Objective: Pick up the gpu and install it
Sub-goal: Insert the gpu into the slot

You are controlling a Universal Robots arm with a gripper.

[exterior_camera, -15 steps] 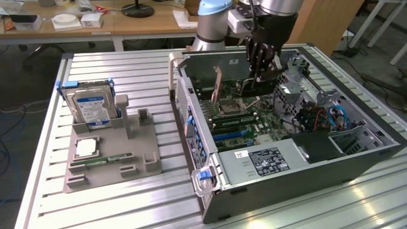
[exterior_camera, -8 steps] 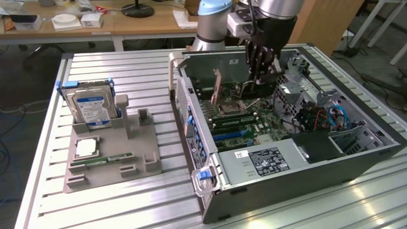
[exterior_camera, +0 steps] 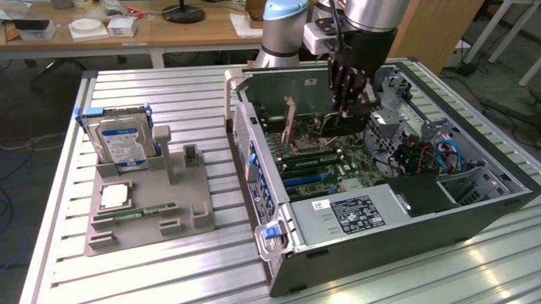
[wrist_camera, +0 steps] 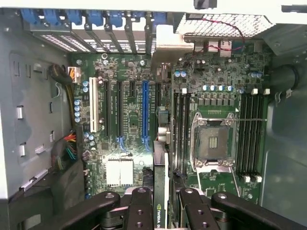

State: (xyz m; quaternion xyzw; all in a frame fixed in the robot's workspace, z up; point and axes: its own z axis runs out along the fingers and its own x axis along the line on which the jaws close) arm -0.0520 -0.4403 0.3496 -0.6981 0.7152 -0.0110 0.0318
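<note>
The gpu (wrist_camera: 161,184) is seen edge-on in the wrist view, a thin green card with a logo near my fingers (wrist_camera: 139,208) and its silver end bracket (wrist_camera: 166,47) toward the case's rear wall. My gripper (wrist_camera: 163,211) is shut on it. The card hangs over the motherboard beside the long blue slot (wrist_camera: 145,108), offset toward the CPU socket (wrist_camera: 213,141). I cannot tell whether it touches a slot. In the exterior view my gripper (exterior_camera: 346,109) reaches down inside the open computer case (exterior_camera: 473,215).
The case's rear wall with blue clips (exterior_camera: 253,171), cables (exterior_camera: 444,155) and a drive cage hem in the motherboard. Left of the case, a grey fixture tray (exterior_camera: 190,209) holds a hard drive (exterior_camera: 121,142), a memory stick (exterior_camera: 135,213) and a processor (exterior_camera: 114,196).
</note>
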